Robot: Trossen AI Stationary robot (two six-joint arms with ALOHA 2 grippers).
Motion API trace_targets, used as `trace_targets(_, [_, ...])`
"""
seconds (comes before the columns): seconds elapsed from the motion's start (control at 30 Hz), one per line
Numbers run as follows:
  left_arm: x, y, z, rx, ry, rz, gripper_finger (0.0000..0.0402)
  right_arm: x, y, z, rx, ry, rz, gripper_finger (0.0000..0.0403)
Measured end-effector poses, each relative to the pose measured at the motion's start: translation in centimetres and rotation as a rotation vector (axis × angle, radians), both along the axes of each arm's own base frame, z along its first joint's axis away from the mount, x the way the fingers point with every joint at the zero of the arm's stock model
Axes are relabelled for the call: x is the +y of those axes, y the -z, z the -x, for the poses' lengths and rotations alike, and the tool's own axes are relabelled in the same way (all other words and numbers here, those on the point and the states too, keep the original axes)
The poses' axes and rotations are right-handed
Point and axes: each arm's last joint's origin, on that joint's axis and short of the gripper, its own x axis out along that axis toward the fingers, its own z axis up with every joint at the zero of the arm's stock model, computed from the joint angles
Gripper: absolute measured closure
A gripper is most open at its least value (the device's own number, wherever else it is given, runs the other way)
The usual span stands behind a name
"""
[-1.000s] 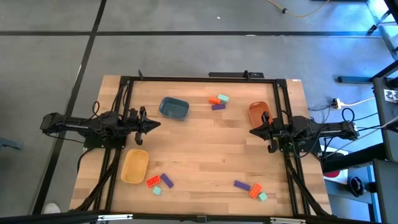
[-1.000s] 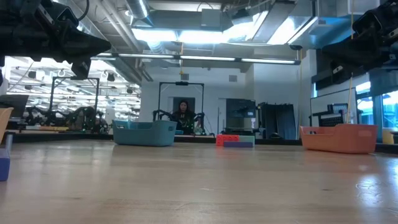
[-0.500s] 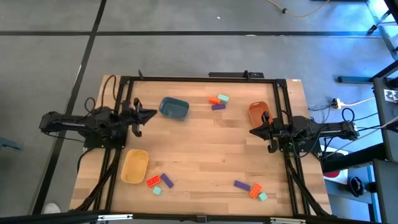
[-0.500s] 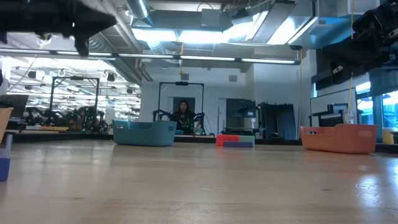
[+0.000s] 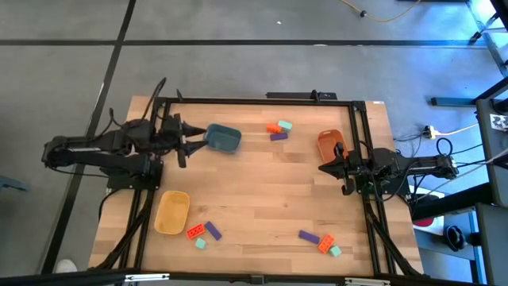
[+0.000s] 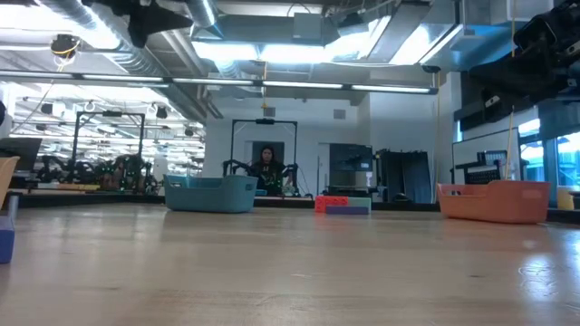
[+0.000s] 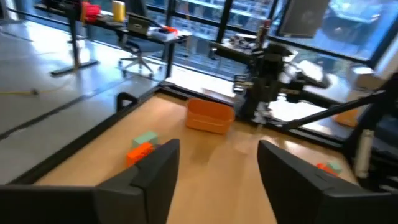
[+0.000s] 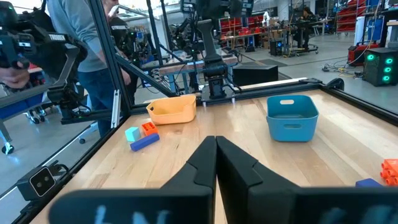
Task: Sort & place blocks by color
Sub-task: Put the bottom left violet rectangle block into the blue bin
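Observation:
Small blocks lie flat on the table in three groups: orange-red (image 5: 273, 128), mint-green (image 5: 285, 125) and purple (image 5: 279, 137) at the far middle, a group (image 5: 202, 233) near the front left, and a group (image 5: 321, 242) near the front right. My left gripper (image 5: 197, 140) hangs high above the table by the left end of the blue tub (image 5: 224, 138). It is open, with nothing between its fingers (image 7: 158, 168). My right gripper (image 5: 324, 168) waits shut at the right side, beside the orange tub (image 5: 329, 143).
A yellow tub (image 5: 172, 212) stands at the front left, next to the near-left blocks. A black frame (image 5: 254, 101) runs along the table's far edge and sides. A person (image 8: 81, 56) stands beyond the table's edge in the right wrist view.
My left gripper has risen well above the table and swung toward the far edge, up to the blue tub's left end. Its fingers have opened. No block or tub has moved.

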Motion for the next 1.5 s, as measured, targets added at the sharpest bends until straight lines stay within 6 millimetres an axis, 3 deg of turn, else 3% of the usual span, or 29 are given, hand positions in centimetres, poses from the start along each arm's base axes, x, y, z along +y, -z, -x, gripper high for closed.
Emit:
trace_targets(0.23, [-0.1, 0.2, -0.6, 0.025, 0.065, 0.029, 0.0169, 0.0, 0.0, 0.0, 0.000, 0.000, 0.000, 0.0389])
trace_targets(0.8, [0.0, 0.3, -0.7, 0.014, 0.003, 0.077, 0.0173, 0.0, -0.5, 0.0, -0.049, 0.005, 0.007, 0.0389])
trace_targets(1.0, [0.0, 0.3, -0.7, 0.014, 0.003, 0.077, 0.0173, -0.4, -4.8, 1.4, -0.508, 0.002, -0.356, 0.0389])
trace_targets(1.17, [0.0, 0.3, -0.7, 0.013, 0.003, 0.074, 0.0173, -0.9, -7.5, 3.3, -0.825, 0.083, -0.400, 0.0389])
trace_targets(1.3, [0.0, 0.2, -0.7, 0.009, 0.003, 0.074, 0.0173, -0.7, -10.8, 3.0, -0.777, 0.088, -0.297, 0.0389])
trace_targets(1.5, [0.0, 0.0, -0.7, -0.018, 0.005, 0.071, 0.0173, -0.4, -15.5, -0.5, -0.448, 0.156, -0.062, 0.0389])
